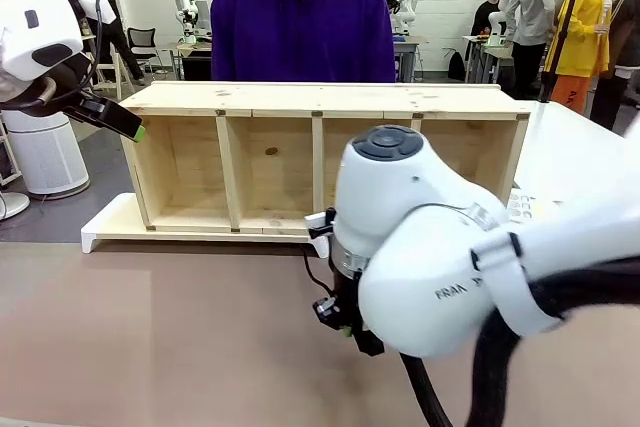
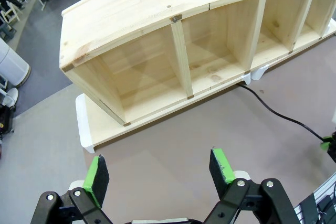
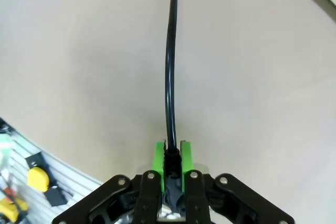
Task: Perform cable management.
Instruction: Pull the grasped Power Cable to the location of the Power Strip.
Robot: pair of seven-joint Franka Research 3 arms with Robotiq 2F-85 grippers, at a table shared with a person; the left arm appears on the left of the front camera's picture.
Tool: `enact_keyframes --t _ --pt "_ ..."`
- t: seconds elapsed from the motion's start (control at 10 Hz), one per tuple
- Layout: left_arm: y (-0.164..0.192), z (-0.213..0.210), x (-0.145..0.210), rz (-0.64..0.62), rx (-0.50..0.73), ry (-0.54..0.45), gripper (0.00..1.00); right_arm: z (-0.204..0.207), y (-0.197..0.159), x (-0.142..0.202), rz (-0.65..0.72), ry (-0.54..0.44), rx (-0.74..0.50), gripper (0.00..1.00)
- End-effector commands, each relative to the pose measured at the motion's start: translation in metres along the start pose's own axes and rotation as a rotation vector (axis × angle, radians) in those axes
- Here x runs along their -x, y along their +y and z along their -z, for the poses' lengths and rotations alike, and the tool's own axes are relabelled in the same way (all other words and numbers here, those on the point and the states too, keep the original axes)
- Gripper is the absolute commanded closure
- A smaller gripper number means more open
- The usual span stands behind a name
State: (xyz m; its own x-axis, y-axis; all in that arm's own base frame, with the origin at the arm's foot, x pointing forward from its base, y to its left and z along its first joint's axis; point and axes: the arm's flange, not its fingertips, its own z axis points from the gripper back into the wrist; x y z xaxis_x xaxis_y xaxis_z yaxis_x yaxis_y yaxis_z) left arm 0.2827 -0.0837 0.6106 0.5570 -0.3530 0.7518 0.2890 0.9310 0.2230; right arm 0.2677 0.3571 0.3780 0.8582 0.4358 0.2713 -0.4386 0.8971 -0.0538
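Firmly, right end effector (image 3: 171, 149) clamps cable (image 3: 169, 66); left end effector (image 2: 157, 167) agape.

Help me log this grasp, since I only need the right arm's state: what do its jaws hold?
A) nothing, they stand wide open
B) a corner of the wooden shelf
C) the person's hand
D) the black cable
D: in the right wrist view the jaws stand closed, their green pads pressed on either side of the black cable, which runs away from them over the table.
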Motion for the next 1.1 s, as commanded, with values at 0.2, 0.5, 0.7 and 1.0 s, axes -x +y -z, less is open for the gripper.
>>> enact_keyframes --t 0.2,0.5,0.7,1.0 --pt "0.001 0.002 -0.002 0.013 -0.005 -0.013 0.0 -0.029 -0.01 0.083 0.224 -0.091 0.037 0.85" --pt "0.001 0.002 -0.002 0.013 -0.005 -0.013 0.0 -0.024 -0.012 0.102 0.259 -0.131 0.016 0.85" --pt "0.001 0.002 -0.002 0.013 -0.005 -0.013 0.0 -0.045 0.011 0.056 0.225 -0.099 0.028 0.85" --pt "0.001 0.002 -0.002 0.013 -0.005 -0.013 0.0 -0.045 0.011 0.056 0.225 -0.099 0.028 0.85"
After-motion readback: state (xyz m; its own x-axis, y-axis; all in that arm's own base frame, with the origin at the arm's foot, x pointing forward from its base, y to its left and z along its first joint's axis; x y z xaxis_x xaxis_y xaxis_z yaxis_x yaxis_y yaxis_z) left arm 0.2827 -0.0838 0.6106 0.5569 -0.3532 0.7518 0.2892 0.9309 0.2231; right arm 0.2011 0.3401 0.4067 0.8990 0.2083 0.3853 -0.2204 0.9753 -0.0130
